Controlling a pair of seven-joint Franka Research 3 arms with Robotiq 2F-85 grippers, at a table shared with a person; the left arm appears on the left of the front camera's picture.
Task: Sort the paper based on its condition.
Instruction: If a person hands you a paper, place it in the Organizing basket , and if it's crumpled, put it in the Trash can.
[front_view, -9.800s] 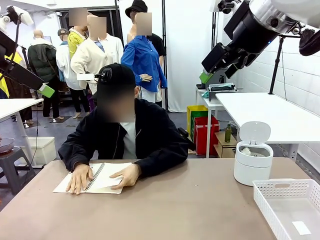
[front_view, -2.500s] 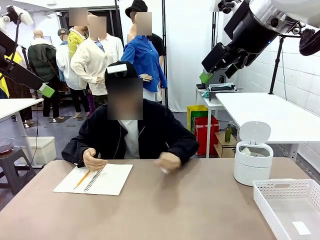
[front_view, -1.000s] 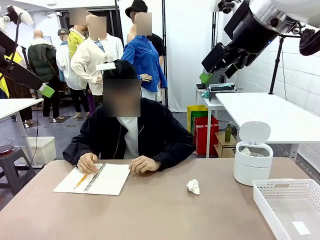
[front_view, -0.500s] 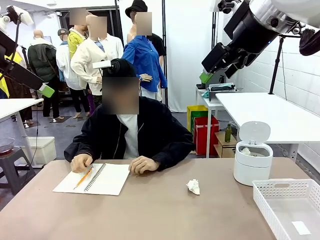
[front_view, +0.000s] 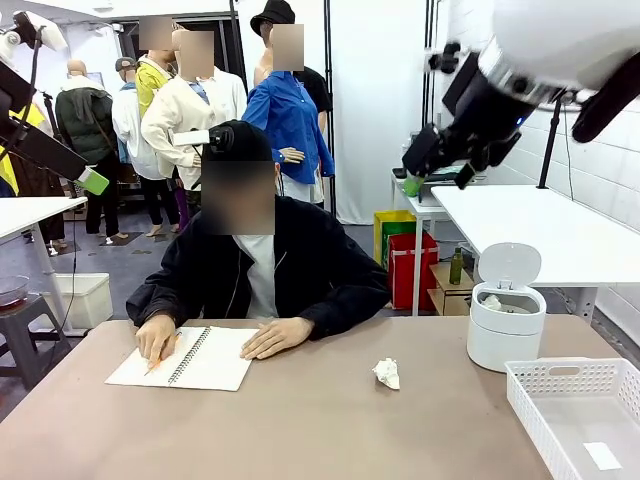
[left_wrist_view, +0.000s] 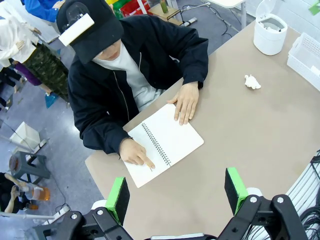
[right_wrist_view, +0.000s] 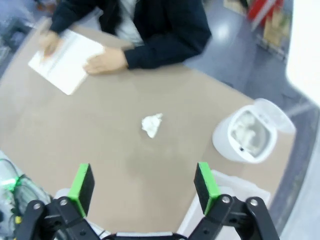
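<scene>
Front view: a crumpled paper lump lies on the brown surface, right of its middle and toward the far edge. It sits between the spiral notebook and the white bin. The bin stands near the far right corner with its lid up, and more crumpled paper shows inside. A white basket sits at the near right corner with a flat slip on its floor. A person sits at the far edge with both hands on the notebook.

Left wrist view: the left tool hangs high over the surface, its green pads spread wide with nothing between them. Below it, the flat hand lies on one page of the notebook and the pointing hand touches the other. The lump lies well apart from the notebook, near the bin.

Right wrist view: the right tool is likewise spread wide and empty, high above the lump. The lump rests on bare surface near the bin, clear of the notebook.
</scene>
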